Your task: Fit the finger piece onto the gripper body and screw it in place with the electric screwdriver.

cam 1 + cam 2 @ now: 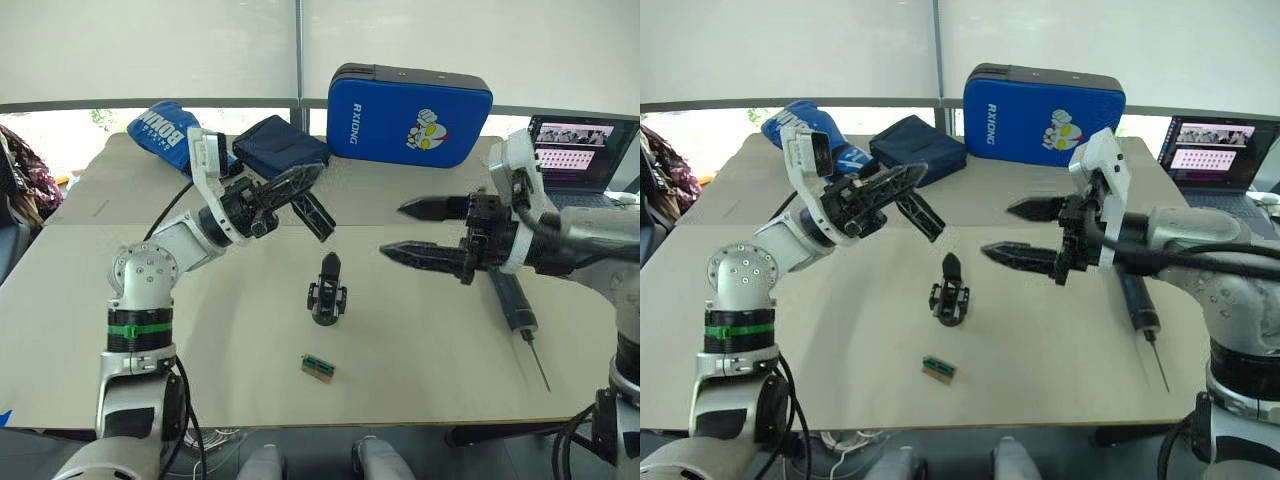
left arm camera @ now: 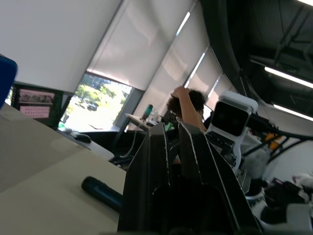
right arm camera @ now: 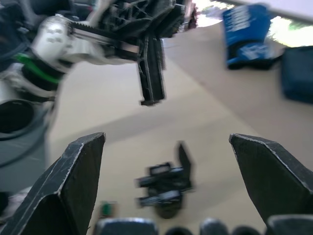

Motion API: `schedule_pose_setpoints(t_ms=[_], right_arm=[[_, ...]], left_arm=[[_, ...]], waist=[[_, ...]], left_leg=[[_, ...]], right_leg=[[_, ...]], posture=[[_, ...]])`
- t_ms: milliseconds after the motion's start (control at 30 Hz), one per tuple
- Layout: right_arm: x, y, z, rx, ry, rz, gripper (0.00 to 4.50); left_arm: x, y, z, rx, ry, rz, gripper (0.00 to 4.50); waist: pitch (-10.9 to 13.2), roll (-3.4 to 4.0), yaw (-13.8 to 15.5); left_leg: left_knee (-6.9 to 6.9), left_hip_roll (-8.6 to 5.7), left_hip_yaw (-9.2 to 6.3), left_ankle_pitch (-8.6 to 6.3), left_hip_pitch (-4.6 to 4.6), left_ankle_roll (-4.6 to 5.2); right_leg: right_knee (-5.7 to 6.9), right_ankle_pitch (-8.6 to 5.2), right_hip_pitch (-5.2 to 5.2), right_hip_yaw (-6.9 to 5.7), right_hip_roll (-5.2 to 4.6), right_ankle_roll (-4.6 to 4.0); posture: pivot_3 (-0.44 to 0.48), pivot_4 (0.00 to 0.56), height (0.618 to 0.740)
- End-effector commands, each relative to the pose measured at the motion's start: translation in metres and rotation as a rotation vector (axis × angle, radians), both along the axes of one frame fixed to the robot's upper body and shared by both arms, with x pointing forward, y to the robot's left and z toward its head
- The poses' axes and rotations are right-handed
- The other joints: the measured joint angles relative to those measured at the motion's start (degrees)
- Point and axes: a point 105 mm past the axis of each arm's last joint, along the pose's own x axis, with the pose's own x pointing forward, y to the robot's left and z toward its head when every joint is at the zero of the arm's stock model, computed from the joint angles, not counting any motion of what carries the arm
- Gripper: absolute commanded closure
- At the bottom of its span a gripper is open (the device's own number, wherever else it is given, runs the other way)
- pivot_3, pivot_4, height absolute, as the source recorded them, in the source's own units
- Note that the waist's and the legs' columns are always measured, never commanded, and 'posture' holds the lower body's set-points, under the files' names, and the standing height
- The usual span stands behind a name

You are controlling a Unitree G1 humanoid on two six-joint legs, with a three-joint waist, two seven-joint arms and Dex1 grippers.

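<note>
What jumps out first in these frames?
The two grippers facing each other above mid-table: the left gripper holds a black piece that looks like the finger piece, the right gripper has its jaws wide open. Below them the gripper body stands upright; the screwdriver lies at the right.

The gripper body (image 1: 328,291) stands up in the middle of the table (image 1: 420,370). The small block (image 1: 318,368) lies near it at 6 o'clock. The electric screwdriver (image 1: 516,310) lies well apart at 3 o'clock. The padded case (image 1: 408,113) stands at the far edge at 12 o'clock, the laptop (image 1: 580,150) at 2 o'clock.
</note>
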Motion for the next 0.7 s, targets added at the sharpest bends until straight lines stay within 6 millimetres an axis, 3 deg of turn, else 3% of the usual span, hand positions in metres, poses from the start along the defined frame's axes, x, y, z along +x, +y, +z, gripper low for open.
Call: schedule_pose_setpoints(t_ms=[33,333,600,700], right_arm=[[-0.002,0.011,-0.015,-0.066,0.151,0.013,0.01],[-0.002,0.065,-0.037,-0.058,0.273,0.087,0.01],[-0.005,0.075,-0.033,-0.054,0.325,0.140,0.01],[-0.004,0.073,-0.037,-0.080,0.327,0.128,0.78]], left_arm=[[-0.019,-0.012,-0.002,0.088,-0.030,-0.167,4.50],[-0.032,-0.023,-0.025,0.218,-0.083,-0.263,4.50],[-0.033,-0.024,-0.033,0.244,-0.083,-0.276,4.50],[-0.032,-0.023,-0.032,0.233,-0.087,-0.264,4.50]], waist=[[0.01,0.01,0.01],[0.12,0.18,-0.28],[0.16,0.25,-0.48],[0.16,0.26,-0.72]], left_leg=[[0.00,0.00,0.00,0.00,0.00,0.00],[0.03,-0.01,-0.07,0.01,-0.28,-0.01],[0.04,-0.04,-0.15,0.01,-0.39,-0.02],[0.03,-0.04,-0.20,0.01,-0.39,-0.02]], right_leg=[[0.00,0.00,-0.01,0.00,0.00,0.00],[0.07,0.00,-0.26,-0.02,-0.03,0.01],[0.07,0.01,-0.31,-0.08,-0.07,0.02],[0.07,0.00,-0.31,-0.09,-0.07,0.02]], posture=[[0.000,0.150,0.740],[0.000,0.150,0.740],[0.000,0.150,0.740],[0.000,0.150,0.740]])
